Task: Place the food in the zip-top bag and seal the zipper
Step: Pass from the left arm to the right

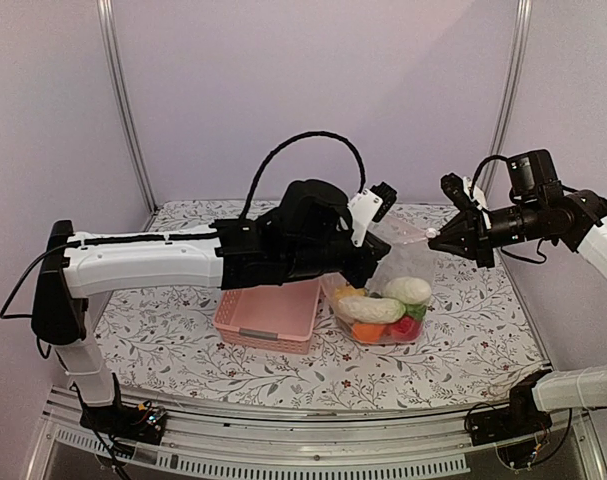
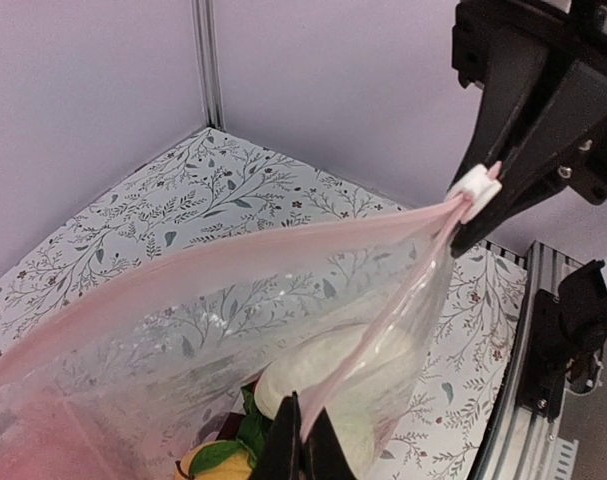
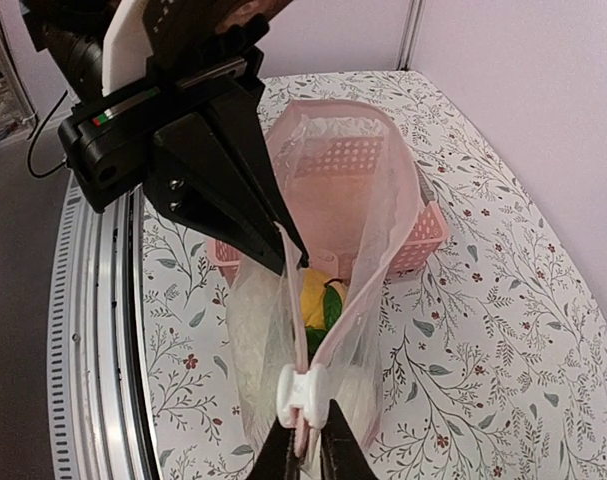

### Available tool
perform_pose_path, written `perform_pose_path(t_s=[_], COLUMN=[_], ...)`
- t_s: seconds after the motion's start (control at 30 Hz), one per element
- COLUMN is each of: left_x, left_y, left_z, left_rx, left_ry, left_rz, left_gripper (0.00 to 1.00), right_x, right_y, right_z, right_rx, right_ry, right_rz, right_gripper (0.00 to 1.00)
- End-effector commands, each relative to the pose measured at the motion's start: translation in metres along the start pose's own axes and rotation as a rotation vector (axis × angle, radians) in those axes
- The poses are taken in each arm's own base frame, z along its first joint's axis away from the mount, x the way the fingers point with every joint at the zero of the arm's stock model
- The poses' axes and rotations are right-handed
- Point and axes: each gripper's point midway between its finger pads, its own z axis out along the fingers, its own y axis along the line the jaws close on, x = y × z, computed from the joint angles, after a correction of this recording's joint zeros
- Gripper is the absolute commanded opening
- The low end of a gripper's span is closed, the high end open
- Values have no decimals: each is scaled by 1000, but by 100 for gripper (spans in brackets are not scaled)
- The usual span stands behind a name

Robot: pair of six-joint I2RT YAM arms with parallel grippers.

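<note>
Nearest, on the flower-print table [image 1: 183,345]: pink basket [image 1: 268,315] at left and, just beside it at right, the bottom of the zip-top bag [image 1: 403,265], resting on the tabletop. Clear, crinkly plastic, pink along the mouth. Holds the food [image 1: 383,315] low inside: white radish [image 1: 378,308] with green leaves, plus yellow, orange and red pieces. Higher and a little further back, mouth lifted and stretched between two grips: left gripper [image 1: 376,265] pinched tight on one lip, right gripper [image 1: 441,235] closed on the white slider [image 1: 433,233] at the corner end of the zipper [image 1: 411,229]. From the left wrist only: own fingers clamped on the film at the bottom edge, two pink strips parting from the slider, hence mouth unsealed, and the radish pale through the plastic. From the right wrist only: mouth end-on as a long open loop, slider just above own closed fingertips, yellow fruit [image 3: 313,295] deep between the bag walls, basket slats showing through the far wall. Farthest back, plain lilac walls [image 1: 313,90].
</note>
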Motion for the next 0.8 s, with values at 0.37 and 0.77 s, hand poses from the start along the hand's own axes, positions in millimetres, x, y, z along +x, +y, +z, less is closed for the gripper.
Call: perform_pose_path(t_s=[0.37,0.77], left_x=[-54,-83], left_y=[-6,-53], left_z=[-49,-40], left_rx=[79,303], left_ry=[-107,-169], left_rz=[88,166], left_gripper=[34,53], right_x=[-21,-26], right_y=[7,34], right_z=[-16,-29], right_rx=[16,-70], right_ry=[-27,-38], right_rz=[-56,-113], right_gripper=[0,0])
